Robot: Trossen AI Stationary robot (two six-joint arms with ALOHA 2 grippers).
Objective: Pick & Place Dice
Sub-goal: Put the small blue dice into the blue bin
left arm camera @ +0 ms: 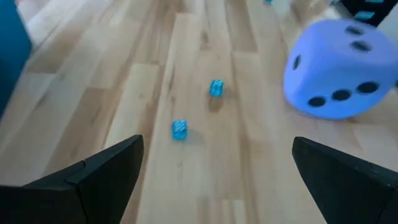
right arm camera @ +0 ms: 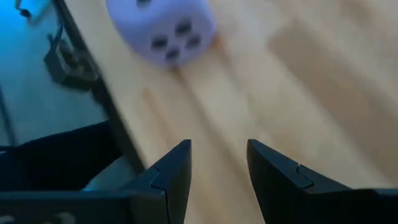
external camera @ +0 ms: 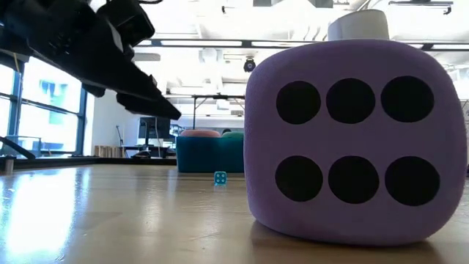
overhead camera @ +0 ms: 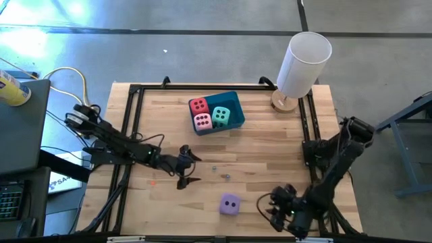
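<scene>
The purple die (overhead camera: pixel 229 204) sits flat on the table near its near edge; it fills the low view (external camera: pixel 352 139) and shows in both wrist views (left arm camera: pixel 339 68) (right arm camera: pixel 161 28). The red die (overhead camera: pixel 198 105), pink die (overhead camera: pixel 202 121) and teal-green die (overhead camera: pixel 221 117) lie inside the blue bin (overhead camera: pixel 231 101) at the far middle. My left gripper (overhead camera: pixel 192 169) hovers open over the table's middle, left of and farther back than the purple die. My right gripper (overhead camera: pixel 270 210) is open just right of the purple die, touching nothing (right arm camera: pixel 217 158).
Two tiny blue cubes (left arm camera: pixel 179 129) (left arm camera: pixel 216 88) lie on the wood ahead of my left gripper (left arm camera: pixel 217 168). A white cylinder on a wooden base (overhead camera: pixel 304 57) stands at the far right corner. A black frame (overhead camera: pixel 131 115) runs along the table's edges.
</scene>
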